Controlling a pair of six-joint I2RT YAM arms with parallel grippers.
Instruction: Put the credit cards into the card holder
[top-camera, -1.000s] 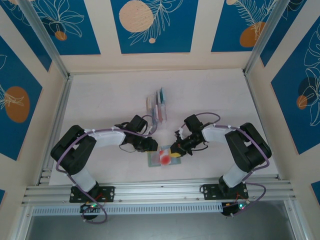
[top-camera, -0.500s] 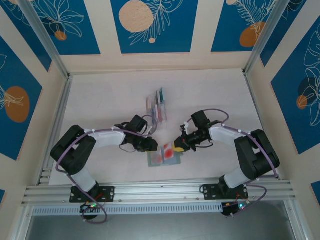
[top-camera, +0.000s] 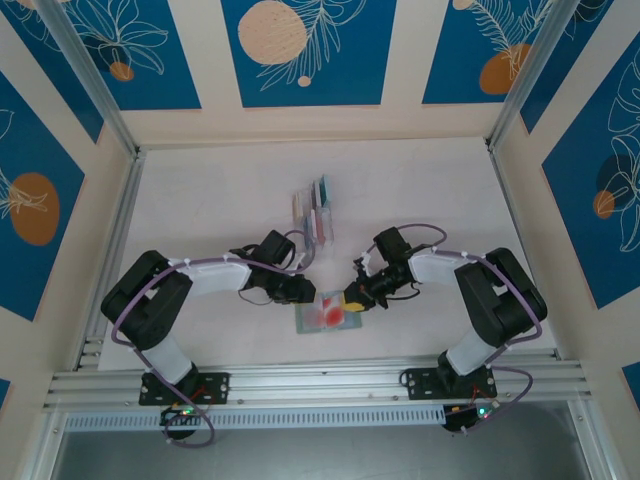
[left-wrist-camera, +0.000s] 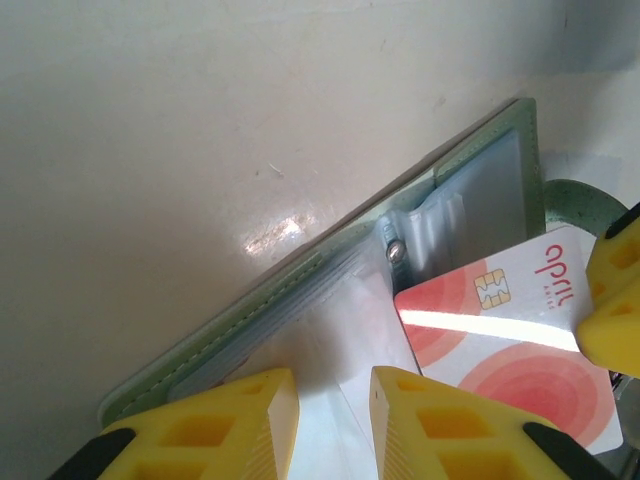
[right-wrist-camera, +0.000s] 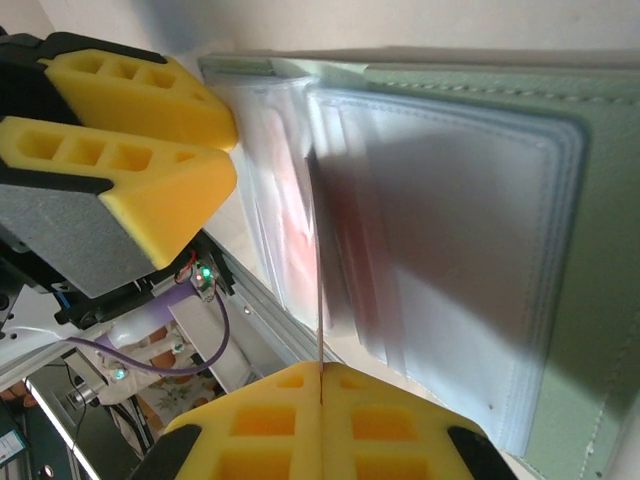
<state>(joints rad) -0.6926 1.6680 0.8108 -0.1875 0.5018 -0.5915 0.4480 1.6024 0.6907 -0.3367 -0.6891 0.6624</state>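
The sage-green card holder (top-camera: 313, 323) lies open near the table's front, its clear pockets (right-wrist-camera: 450, 240) fanned out. My left gripper (top-camera: 301, 291) (left-wrist-camera: 335, 385) is part open beside the clear pockets at the holder's left side. A cream credit card with red circles (top-camera: 331, 312) (left-wrist-camera: 510, 335) sits over the open pockets, with my right gripper (top-camera: 352, 297) (right-wrist-camera: 320, 372) shut on its edge. In the right wrist view this card is a thin edge-on line (right-wrist-camera: 320, 300) pointing in among the leaves. More credit cards (top-camera: 318, 205) stand in a clear rack farther back.
The clear slotted rack (top-camera: 303, 205) stands behind the holder at the table's centre. The aluminium front rail (top-camera: 320, 385) runs close below the holder. My left fingers (right-wrist-camera: 130, 130) are beside the pockets in the right wrist view.
The right gripper drew the card back to the right and up, then returned it over the holder's pockets. The left gripper has stayed put.
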